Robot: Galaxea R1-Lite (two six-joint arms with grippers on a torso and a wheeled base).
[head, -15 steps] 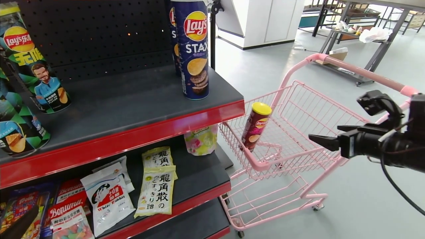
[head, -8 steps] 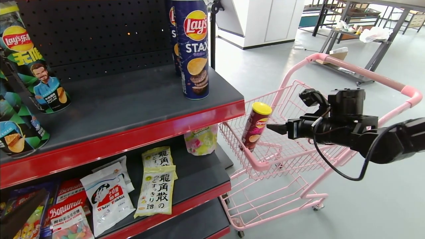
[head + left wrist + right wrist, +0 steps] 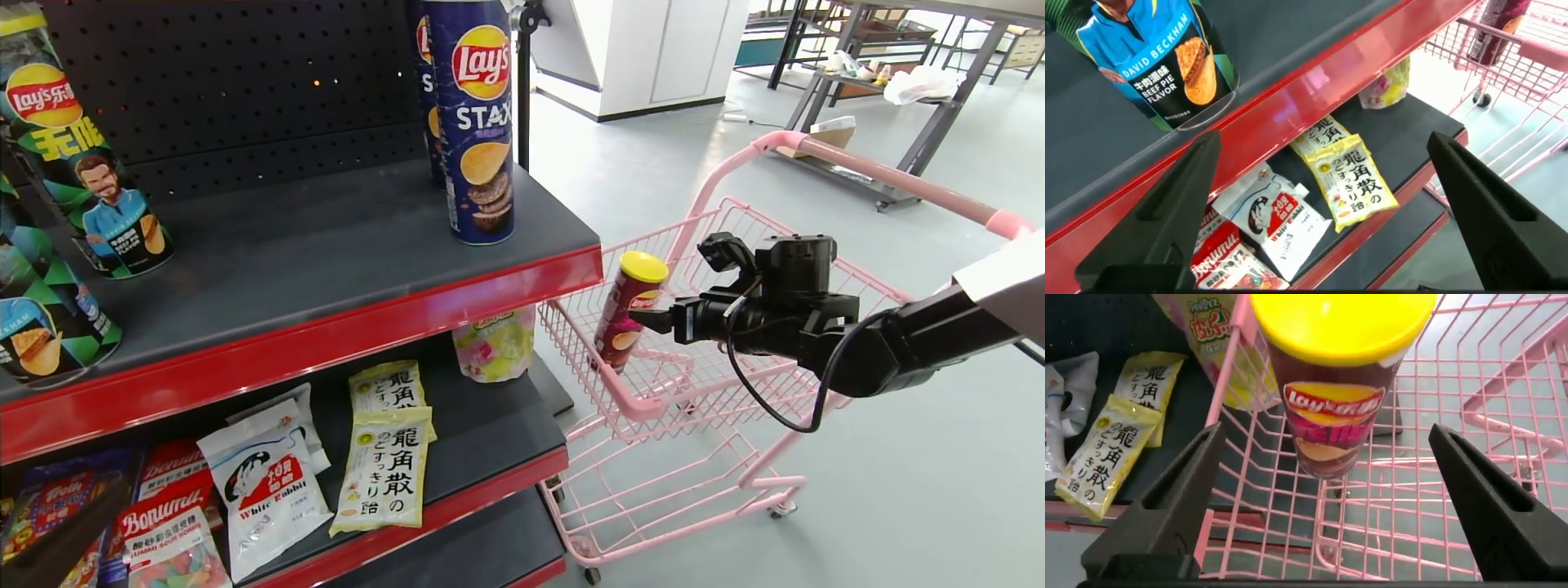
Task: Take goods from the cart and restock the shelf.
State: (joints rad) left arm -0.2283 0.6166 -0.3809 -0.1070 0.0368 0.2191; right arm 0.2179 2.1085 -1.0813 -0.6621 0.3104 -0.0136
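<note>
While gaping, claw (right) faces can.

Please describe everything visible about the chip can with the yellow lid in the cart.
The chip can is a tall dark-red tube, seemingly cardboard, with a flat yellow lid. It stands slightly tilted in a corner of the pink cart. The right gripper faces it with open fingers, apparently not touching.

Bright, even light fills the room; glare streaks the red shelf edge (strongest near its corner), with shadow beneath it.
</note>
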